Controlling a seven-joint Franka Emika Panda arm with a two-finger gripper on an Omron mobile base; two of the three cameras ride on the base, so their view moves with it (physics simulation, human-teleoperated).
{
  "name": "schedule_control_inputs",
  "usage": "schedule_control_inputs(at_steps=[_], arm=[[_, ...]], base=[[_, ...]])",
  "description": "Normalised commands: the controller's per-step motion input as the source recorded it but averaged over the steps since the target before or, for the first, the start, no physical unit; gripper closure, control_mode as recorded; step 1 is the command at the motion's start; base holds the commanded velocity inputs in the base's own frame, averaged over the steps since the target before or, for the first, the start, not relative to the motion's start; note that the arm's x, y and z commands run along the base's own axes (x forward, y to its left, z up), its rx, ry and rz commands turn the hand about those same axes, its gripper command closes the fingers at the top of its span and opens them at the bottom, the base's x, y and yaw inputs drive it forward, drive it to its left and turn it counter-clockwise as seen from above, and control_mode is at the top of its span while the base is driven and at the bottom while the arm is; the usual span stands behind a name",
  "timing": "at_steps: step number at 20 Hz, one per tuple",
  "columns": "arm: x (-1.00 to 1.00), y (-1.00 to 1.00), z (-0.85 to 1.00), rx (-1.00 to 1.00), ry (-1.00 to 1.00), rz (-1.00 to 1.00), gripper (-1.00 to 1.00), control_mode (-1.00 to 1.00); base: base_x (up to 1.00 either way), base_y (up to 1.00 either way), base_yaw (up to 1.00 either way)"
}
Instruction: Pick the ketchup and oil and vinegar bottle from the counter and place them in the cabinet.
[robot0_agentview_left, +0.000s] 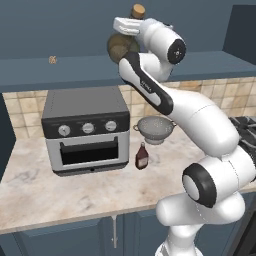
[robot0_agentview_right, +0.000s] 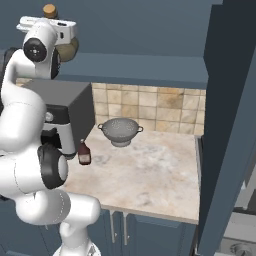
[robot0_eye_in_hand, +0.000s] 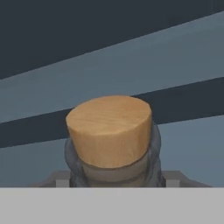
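Hand (robot0_agentview_left: 125, 30) lifts oil and vinegar bottle (robot0_agentview_left: 121, 46); ketchup (robot0_agentview_left: 142, 156) below.

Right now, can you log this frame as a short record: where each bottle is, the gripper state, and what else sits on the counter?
oil and vinegar bottle: raised at cabinet shelf height, cork toward the hand camera
gripper: jaws appear shut on the bottle's neck
ketchup: upright on counter, in front of the toaster oven's right corner
toaster oven: on counter, door closed
colander: on counter near the backsplash
task state: ketchup not yet picked
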Motion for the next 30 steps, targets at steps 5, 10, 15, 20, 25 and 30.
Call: schedule_control_inputs(at_steps=[5, 10, 15, 20, 25, 30], arm=[[-0.02, 0.05, 0.09, -0.03, -0.02, 0.02, 1.00, -1.00], [0.09, 0.21, 0.10, -0.16, 0.19, 0.00, 1.00, -1.00], [0.07, 0.22, 0.22, -0.18, 0.21, -0.03, 1.00, -1.00], [0.06, 0.10, 0.01, -0.11, 0.10, 0.00, 1.00, -1.00], [0.00, -0.08, -0.12, 0.03, 0.00, 0.00, 1.00, -1.00], [0.03, -0.19, -0.19, 0.06, 0.00, 0.00, 1.00, -1.00]], base=[[0.00, 0.00, 0.00], [0.00, 0.00, 0.00], [0.00, 0.00, 0.00], [0.00, 0.00, 0.00], [0.00, 0.00, 0.00], [0.00, 0.00, 0.00]])
